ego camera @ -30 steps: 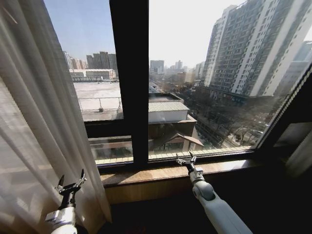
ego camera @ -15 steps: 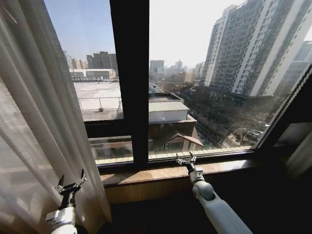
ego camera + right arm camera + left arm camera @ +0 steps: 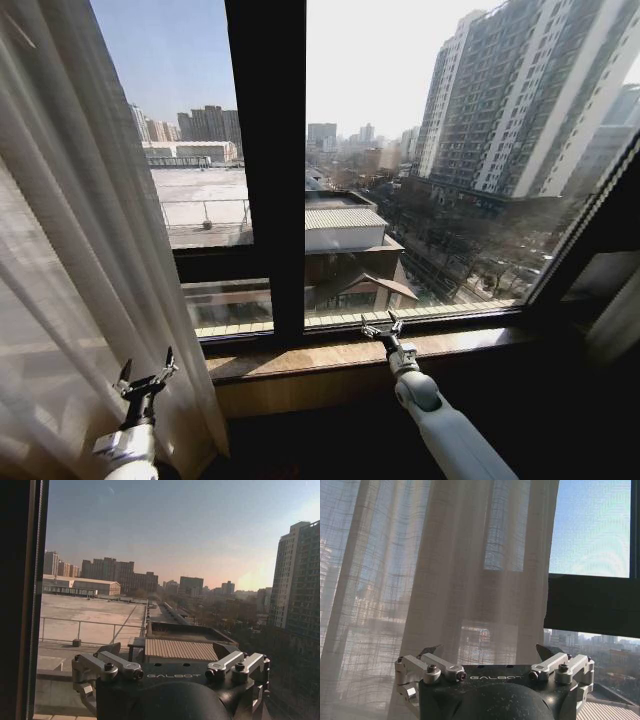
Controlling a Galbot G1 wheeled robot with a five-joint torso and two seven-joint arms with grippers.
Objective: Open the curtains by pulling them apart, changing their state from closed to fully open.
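Low at my left, the left end effector (image 3: pixel 144 377) hangs with its fingers spread wide and holding nothing, just in front of the curtain (image 3: pixel 70 260); from its wrist camera I see the pleated sheer fabric (image 3: pixel 445 570) right ahead of the open fingers, apart from them rather than pinched between them. I judge it sits there because that panel is the one within its reach, and a grab low on the cloth would let me drag it further aside. Across from it, the right end effector (image 3: pixel 381 329) reaches up to the wooden window sill (image 3: pixel 300 358), fingers also spread wide and empty, with only glass and the city beyond in front of it (image 3: pixel 170 680). Past both, the curtain is bunched along the left side of the window, its edge falling away from the black centre post (image 3: pixel 265 170), so most of the glass stands bare. At the far right edge a pale strip (image 3: pixel 620 320) may be a second panel drawn back, though I cannot tell. Judging by this, the opening looks nearly or fully done.
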